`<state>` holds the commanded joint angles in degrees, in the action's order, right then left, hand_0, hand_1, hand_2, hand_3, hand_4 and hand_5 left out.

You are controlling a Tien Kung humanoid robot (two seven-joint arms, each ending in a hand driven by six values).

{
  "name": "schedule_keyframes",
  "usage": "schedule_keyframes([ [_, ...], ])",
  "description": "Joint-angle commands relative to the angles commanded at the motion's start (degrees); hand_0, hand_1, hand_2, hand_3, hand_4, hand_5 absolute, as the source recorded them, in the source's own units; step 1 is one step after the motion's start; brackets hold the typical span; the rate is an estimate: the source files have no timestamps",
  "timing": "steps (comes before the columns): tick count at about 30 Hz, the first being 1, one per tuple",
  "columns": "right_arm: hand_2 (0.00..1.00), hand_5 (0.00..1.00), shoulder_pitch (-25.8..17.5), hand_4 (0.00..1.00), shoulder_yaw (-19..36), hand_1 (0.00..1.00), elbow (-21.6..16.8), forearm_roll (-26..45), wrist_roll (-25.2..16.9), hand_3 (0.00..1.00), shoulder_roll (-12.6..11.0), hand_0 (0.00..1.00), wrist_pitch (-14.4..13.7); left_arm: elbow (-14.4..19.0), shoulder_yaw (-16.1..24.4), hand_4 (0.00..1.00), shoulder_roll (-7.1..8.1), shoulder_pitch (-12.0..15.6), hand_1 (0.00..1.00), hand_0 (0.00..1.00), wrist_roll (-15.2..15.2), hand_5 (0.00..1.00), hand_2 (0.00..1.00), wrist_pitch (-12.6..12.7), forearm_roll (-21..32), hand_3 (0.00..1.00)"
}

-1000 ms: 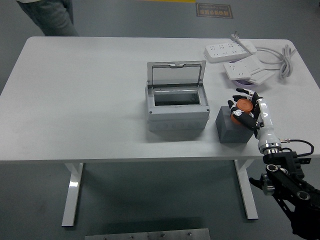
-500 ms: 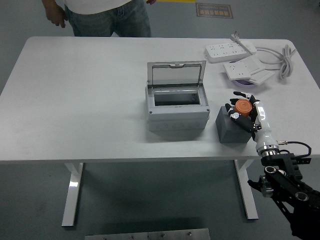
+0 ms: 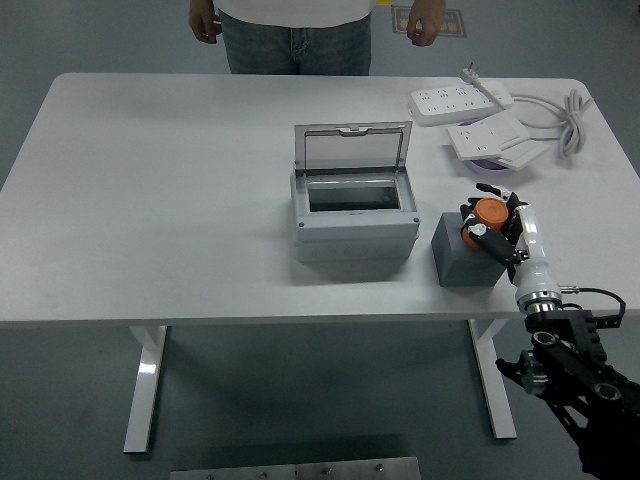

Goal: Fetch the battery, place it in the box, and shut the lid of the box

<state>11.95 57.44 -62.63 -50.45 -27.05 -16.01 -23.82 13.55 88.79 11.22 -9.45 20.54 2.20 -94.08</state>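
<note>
The battery point(image 3: 489, 211) was a small orange cylinder, its round end facing up toward my camera, and it sat inside my right hand point(image 3: 497, 231) with the black fingers point(image 3: 482, 235) curled around it. That hand hovered at the right edge of a dark grey block point(image 3: 465, 253), which stood on the white table point(image 3: 160, 200) at about three o'clock from the box point(image 3: 355, 212). The box was light grey, with its clear lid point(image 3: 352, 149) standing upright at the back and its dark rectangular opening exposed. The battery was near the box but clearly apart from it, with the block between them. At about two o'clock from the box lay two white power strips point(image 3: 470, 112) with a coiled cord point(image 3: 568, 120). A person point(image 3: 295, 28) stood at the far side, at twelve o'clock, both hands hanging free of the table.
</note>
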Motion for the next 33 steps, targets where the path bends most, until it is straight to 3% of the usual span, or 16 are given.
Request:
schedule_keyframes([
  [2, 0.509, 0.066, 0.08, 0.536, -0.02, 0.544, 0.14, 0.27, -0.06, 0.484, -0.02, 0.61, -0.2, -0.04, -0.03, 0.566, 0.03, -0.03, 0.687, 0.582, -0.09, 0.003, 0.593, 0.01, 0.02, 0.577],
  [3, 0.382, 0.002, 0.13, 0.265, -0.05, 0.406, 0.22, 0.38, -0.08, 0.352, -0.01, 0.484, -0.26, -0.05, -0.05, 0.566, 0.03, -0.03, 0.687, 0.58, -0.11, 0.002, 0.593, 0.02, 0.04, 0.576],
  [8, 0.382, 0.002, 0.39, 0.265, -0.23, 0.406, 0.66, 1.06, -0.22, 0.352, 0.12, 0.484, -0.57, -0.1, -0.25, 0.566, 0.04, -0.02, 0.687, 0.58, -0.25, 0.002, 0.593, 0.05, 0.25, 0.576],
  [9, 0.32, 0.002, 0.43, 0.136, -0.27, 0.346, 0.72, 1.19, -0.24, 0.308, 0.14, 0.466, -0.59, -0.11, -0.26, 0.567, 0.04, -0.02, 0.688, 0.579, -0.27, 0.002, 0.595, 0.07, 0.27, 0.576],
  [14, 0.32, 0.002, 0.66, 0.136, -0.54, 0.346, 0.8, 1.56, -0.29, 0.308, 0.2, 0.466, -0.64, -0.12, -0.31, 0.567, 0.05, -0.03, 0.688, 0.579, -0.31, 0.002, 0.595, 0.12, 0.3, 0.576],
  [15, 0.313, 0.002, 0.73, 0.069, -0.61, 0.333, 0.81, 1.65, -0.3, 0.299, 0.23, 0.436, -0.64, -0.12, -0.28, 0.569, 0.05, -0.04, 0.688, 0.578, -0.31, 0.002, 0.595, 0.13, 0.26, 0.576],
  [20, 0.313, 0.002, 1.21, 0.069, -1.07, 0.333, 1.02, 2.3, -0.48, 0.299, 0.5, 0.436, -0.68, -0.14, -0.25, 0.569, 0.09, -0.11, 0.688, 0.578, -0.35, 0.002, 0.595, 0.2, 0.16, 0.576],
  [21, 0.31, 0.002, 1.3, 0.002, -1.13, 0.25, 1.09, 2.48, -0.55, 0.293, 0.56, 0.301, -0.69, -0.14, -0.26, 0.573, 0.1, -0.11, 0.688, 0.578, -0.36, 0.002, 0.596, 0.21, 0.16, 0.576],
  [33, 0.308, 0.002, 2.5, 0.002, -1.69, 0.241, 0.84, 2.93, -0.74, 0.292, 0.82, 0.273, -0.78, -0.2, -0.16, 0.578, 0.15, -0.21, 0.689, 0.578, -0.42, 0.007, 0.597, 0.28, -0.13, 0.577],
])
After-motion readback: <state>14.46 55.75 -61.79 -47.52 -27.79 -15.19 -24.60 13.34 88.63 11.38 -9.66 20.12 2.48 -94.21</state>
